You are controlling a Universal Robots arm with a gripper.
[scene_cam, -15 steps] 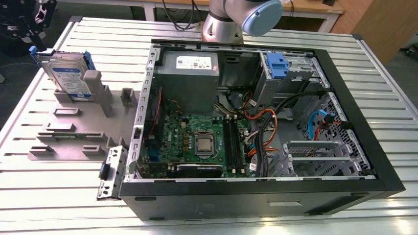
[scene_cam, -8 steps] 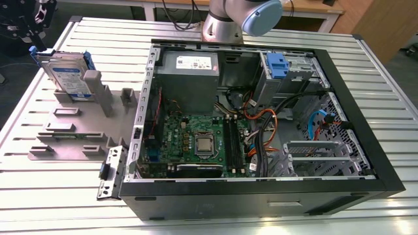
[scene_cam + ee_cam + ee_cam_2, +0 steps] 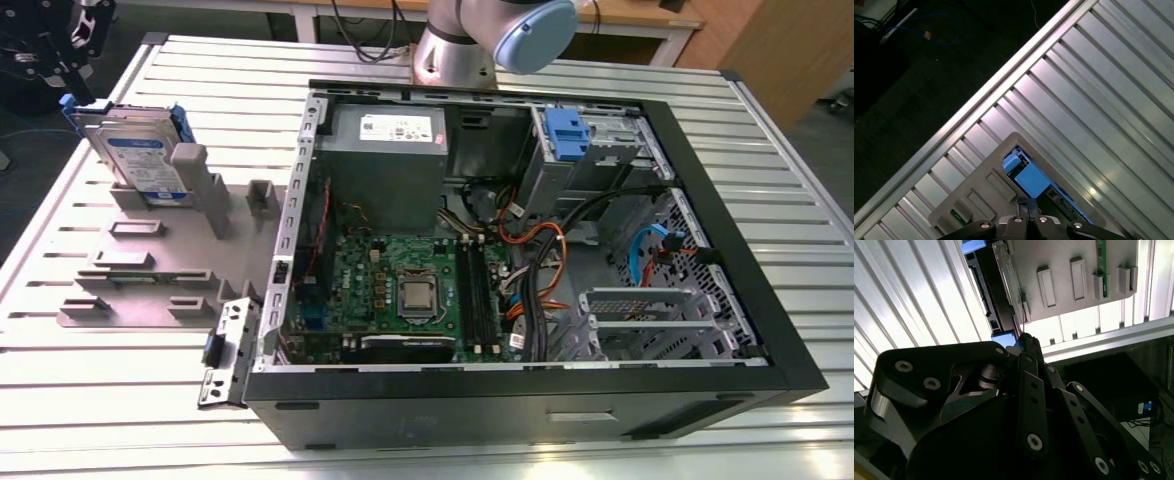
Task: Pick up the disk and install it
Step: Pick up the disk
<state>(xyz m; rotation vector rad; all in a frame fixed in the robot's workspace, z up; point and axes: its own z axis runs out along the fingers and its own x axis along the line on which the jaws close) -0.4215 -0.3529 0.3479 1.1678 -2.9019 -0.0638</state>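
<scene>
Exterior view: disk (image 3: 138, 155) upright in grey stand (image 3: 134, 268), long axis vertical.

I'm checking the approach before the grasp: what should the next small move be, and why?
Probably open the hand first. In the first wrist view it looks shut, its tip just short of the blue rail of the disk, so it could not straddle that edge. The disk stands upright in the grey holder beside the computer case, not yet gripped.
</scene>
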